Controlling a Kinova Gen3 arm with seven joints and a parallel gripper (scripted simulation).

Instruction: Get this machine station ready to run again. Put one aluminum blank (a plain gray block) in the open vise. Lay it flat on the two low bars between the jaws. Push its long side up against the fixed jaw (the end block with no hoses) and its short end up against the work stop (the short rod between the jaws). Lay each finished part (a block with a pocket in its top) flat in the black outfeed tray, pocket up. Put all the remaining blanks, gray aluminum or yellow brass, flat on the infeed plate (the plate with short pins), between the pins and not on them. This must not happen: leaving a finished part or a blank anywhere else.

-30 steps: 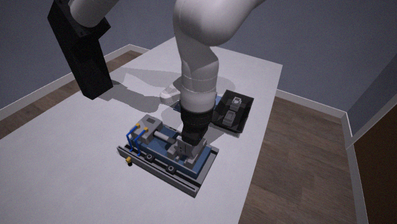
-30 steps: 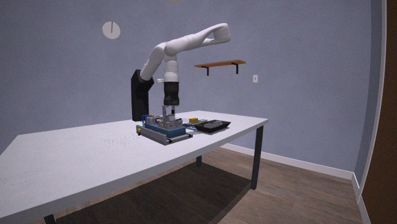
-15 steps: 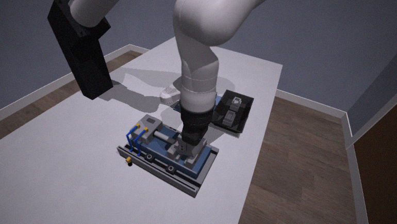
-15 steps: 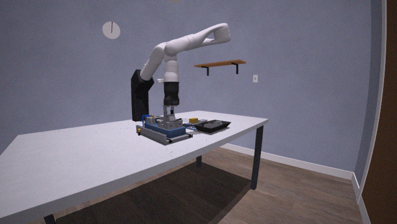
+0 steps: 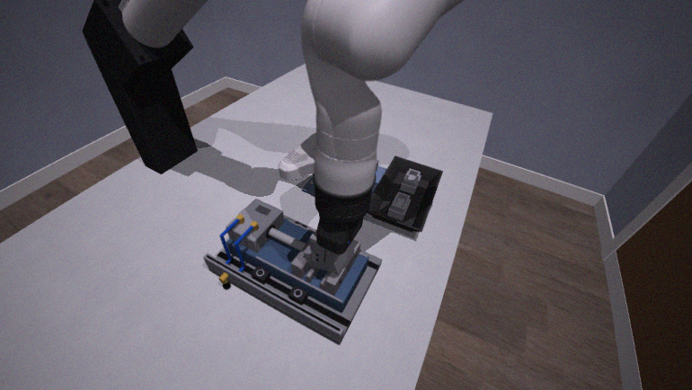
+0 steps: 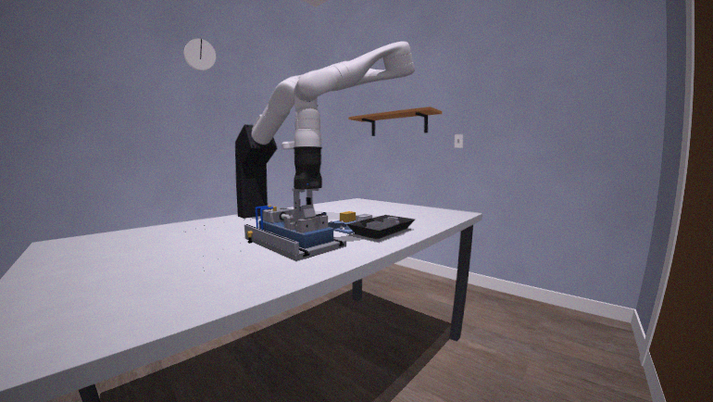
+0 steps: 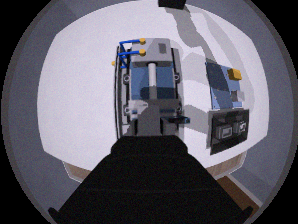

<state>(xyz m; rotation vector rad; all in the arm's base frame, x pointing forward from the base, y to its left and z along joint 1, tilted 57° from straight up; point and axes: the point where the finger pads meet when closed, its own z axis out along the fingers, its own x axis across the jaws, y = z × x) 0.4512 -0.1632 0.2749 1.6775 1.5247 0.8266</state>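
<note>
The pincer (image 5: 323, 261) stands straight down in the vise (image 5: 290, 261) on the desk (image 5: 120, 290), its fingers clamped on a gray block (image 5: 334, 279) between the jaws, probably the aluminum blank (its top is hidden, so a pocket cannot be ruled out). The step in hand looks like seating that block. Next it wants pressing flat against the fixed jaw and work stop before release. Two finished parts already lie in the outfeed tray (image 5: 430, 193).
</note>
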